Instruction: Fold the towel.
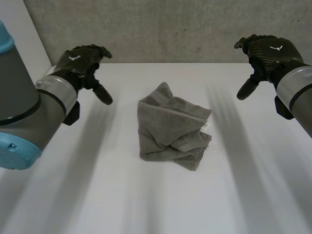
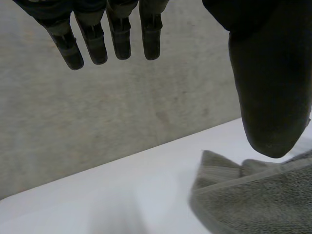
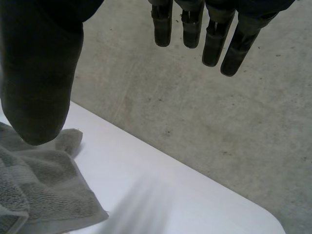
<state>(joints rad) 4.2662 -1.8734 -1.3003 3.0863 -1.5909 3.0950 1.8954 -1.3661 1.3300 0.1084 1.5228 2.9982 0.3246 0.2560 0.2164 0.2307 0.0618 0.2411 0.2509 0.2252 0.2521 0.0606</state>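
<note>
Towel (image 1: 173,127) lies crumpled between left hand (image 1: 80,61) and right hand (image 1: 265,51), well apart from both, white table (image 1: 97,195) showing round its edges. One towel; two hands, fingers straight, holding nothing.

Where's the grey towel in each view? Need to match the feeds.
Head view: rumpled grey terry towel mid-table, between left hand and right hand, touching neither.
Left wrist view: towel just past the left hand's thumb tip.
Right wrist view: towel just past the right hand's thumb tip.
Shared landmark: the white table's far edge against the grey floor.
</note>
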